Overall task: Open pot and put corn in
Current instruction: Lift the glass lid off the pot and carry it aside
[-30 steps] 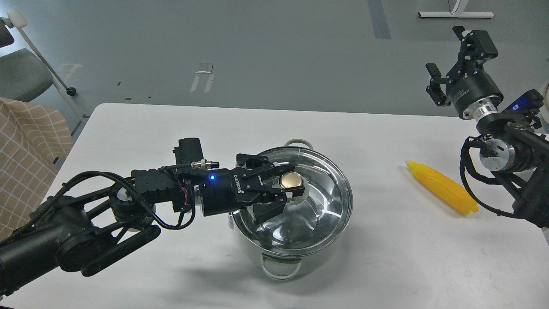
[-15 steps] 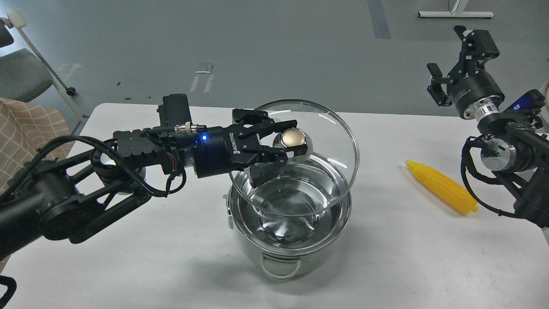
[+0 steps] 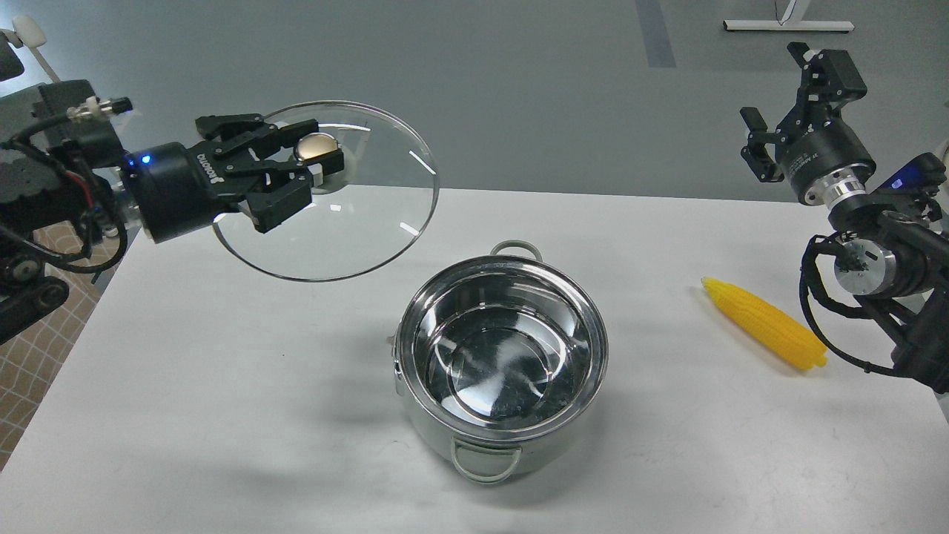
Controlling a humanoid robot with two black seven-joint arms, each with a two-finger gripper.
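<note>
While the left pincer [image 3: 308, 174] was clamped on the glass lid's [image 3: 348, 222] knob over the table's [image 3: 222, 386] far-left corner, the corn [image 3: 764, 334] lay near the right edge, long axis diagonal, below the gaping right pincer [image 3: 778, 100], right of the uncovered pot [image 3: 500, 371].

- Even, bright overhead light; cool grey-white cast.
- Table [image 3: 222, 386] near blown out, little surface texture.
- Soft, diffuse shadows: a faint one right of and below the pot [image 3: 500, 367], a thin one under the corn [image 3: 765, 334].
- Pot interior mirror-like, with streaky white reflections.
- Lid [image 3: 356, 215] shows short white glints along its rim; its knob [image 3: 315, 148] carries a bright highlight.
- Focus sharp across the frame; slight softness on the dark arm at the left edge.
- Black grippers lose detail in shadow.
</note>
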